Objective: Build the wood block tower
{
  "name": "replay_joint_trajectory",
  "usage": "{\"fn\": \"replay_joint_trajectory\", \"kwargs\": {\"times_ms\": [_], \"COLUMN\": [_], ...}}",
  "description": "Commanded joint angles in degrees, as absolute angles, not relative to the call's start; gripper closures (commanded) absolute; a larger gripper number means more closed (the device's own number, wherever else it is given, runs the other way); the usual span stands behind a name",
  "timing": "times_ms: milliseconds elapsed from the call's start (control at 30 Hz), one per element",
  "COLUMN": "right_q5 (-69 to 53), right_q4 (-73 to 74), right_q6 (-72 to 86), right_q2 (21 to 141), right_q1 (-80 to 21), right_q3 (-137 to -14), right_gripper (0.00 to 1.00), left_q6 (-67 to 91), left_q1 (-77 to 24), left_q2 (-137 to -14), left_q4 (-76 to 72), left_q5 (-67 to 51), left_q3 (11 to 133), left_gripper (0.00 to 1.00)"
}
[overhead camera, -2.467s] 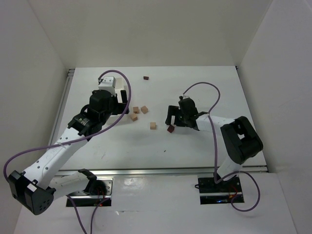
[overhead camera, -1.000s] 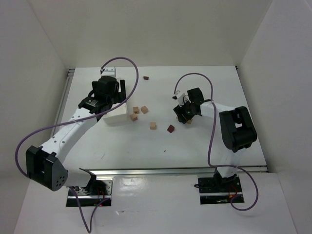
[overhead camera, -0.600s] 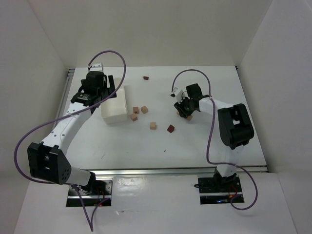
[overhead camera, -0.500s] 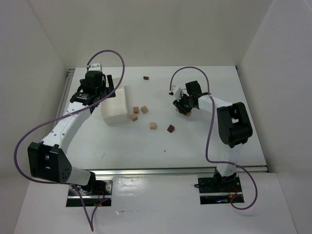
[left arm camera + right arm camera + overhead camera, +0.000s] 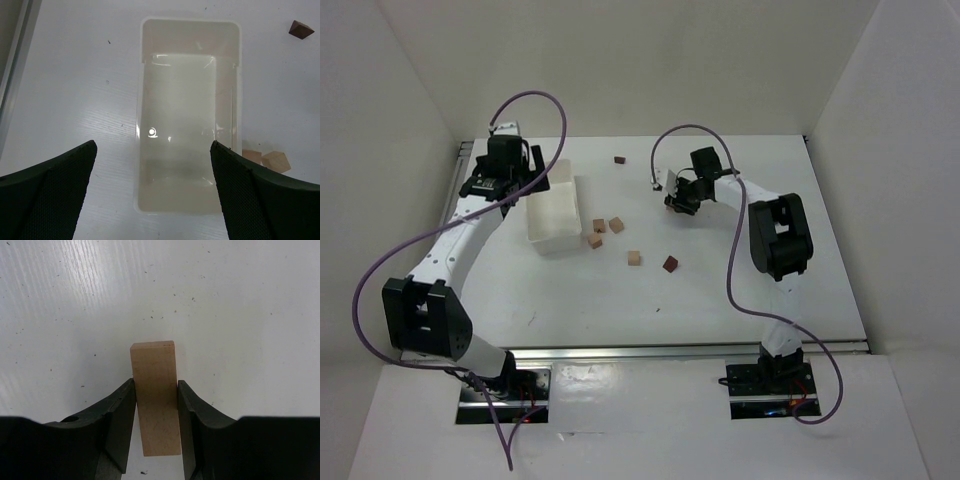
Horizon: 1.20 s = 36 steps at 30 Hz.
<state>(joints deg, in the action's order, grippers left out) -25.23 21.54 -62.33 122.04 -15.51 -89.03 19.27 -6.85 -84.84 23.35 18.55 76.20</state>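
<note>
The right tool (image 5: pixel 156 388) pinches a tan plank (image 5: pixel 153 360) by its long sides toward the far edge of the counter (image 5: pixel 720 290), the left tool (image 5: pixel 152 146) gapes wide over the white tray (image 5: pixel 190 21), so I'd lower that plank flat near the loose wood blocks (image 5: pixel 605 232) before releasing.

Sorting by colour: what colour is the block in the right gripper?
Light tan rectangular wooden plank, clearest in the right wrist view.

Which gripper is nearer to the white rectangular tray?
Left. The left gripper hangs open over the white rectangular tray. The right gripper is well off to the tray's right, beyond the loose tan wooden blocks, clamped on a light tan wooden plank.
</note>
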Motion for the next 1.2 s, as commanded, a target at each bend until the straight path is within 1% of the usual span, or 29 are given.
{"fn": "replay_joint_trajectory", "kwargs": {"times_ms": [0,133,233,267,333,367,500,633,733,767,800,833,867,900,967,1000,1100,1167], "right_q5": [-28.56,-29.35,-29.36,-29.36,-29.96,-29.97,-29.36,-28.65,-28.65,-29.35,-29.36,-29.36,-29.36,-28.75,-28.22,-28.21,-28.82,-28.83], "right_q4": [25.31,25.84,25.84,25.84,25.31,25.31,24.26,24.26,24.26,24.78,24.26,24.26,23.65,22.08,20.49,19.52,16.36,11.10], "right_q6": [-67.24,-67.76,-68.29,-68.29,-68.29,-68.29,-67.76,-67.24,-66.71,-66.71,-66.01,-66.01,-65.31,-64.78,-64.17,-64.16,-62.14,-56.99], "right_q2": [123.92,125.33,125.85,125.86,125.86,125.86,125.86,125.86,125.16,125.16,124.55,124.54,124.02,123.32,121.65,120.86,116.92,114.45], "right_q1": [-15.73,-16.35,-16.35,-16.35,-16.35,-16.87,-16.88,-16.88,-16.88,-16.88,-16.88,-16.88,-17.40,-17.40,-17.40,-17.40,-18.46,-20.21], "right_q3": [-92.64,-93.52,-93.52,-93.52,-93.52,-93.52,-93.52,-94.22,-95.44,-95.45,-95.45,-95.97,-95.98,-95.45,-94.75,-94.75,-92.64,-89.66], "right_gripper": [0.83,0.80,0.80,0.77,0.74,0.74,0.65,0.59,0.52,0.43,0.42,0.36,0.35,0.25,0.25,0.23,0.23,0.18], "left_q6": [18.63,19.16,19.16,18.64,18.63,18.63,18.63,18.11,17.58,17.58,17.58,16.97,16.96,16.96,16.44,16.44,16.44,17.48], "left_q1": [-6.50,-6.50,-6.50,-6.50,-6.50,-6.50,-6.50,-6.50,-6.50,-6.50,-6.50,-6.50,-6.50,-6.50,-6.50,-6.50,-6.50,-6.50], "left_q2": [-85.87,-86.48,-86.48,-86.48,-86.48,-87.01,-87.01,-87.01,-85.87,-85.87,-85.87,-85.26,-84.73,-84.73,-83.15,-83.14,-80.43,-78.85], "left_q4": [24.61,24.61,24.61,24.61,24.61,24.61,24.61,24.61,24.61,24.09,24.08,24.08,24.08,23.56,23.55,23.55,23.03,22.41], "left_q5": [17.67,16.27,15.73,15.73,15.73,15.21,14.68,13.45,12.14,12.13,11.61,11.60,10.99,10.99,10.99,10.99,10.37,8.27], "left_q3": [79.27,79.28,79.80,79.80,79.80,79.80,79.80,80.33,80.33,80.33,80.33,80.33,80.33,80.33,80.33,79.81,79.28,77.70], "left_gripper": [0.00,0.00,0.00,0.00,0.00,0.00,0.00,0.00,0.00,0.00,0.00,0.00,0.00,0.00,0.00,0.00,0.00,0.00]}}
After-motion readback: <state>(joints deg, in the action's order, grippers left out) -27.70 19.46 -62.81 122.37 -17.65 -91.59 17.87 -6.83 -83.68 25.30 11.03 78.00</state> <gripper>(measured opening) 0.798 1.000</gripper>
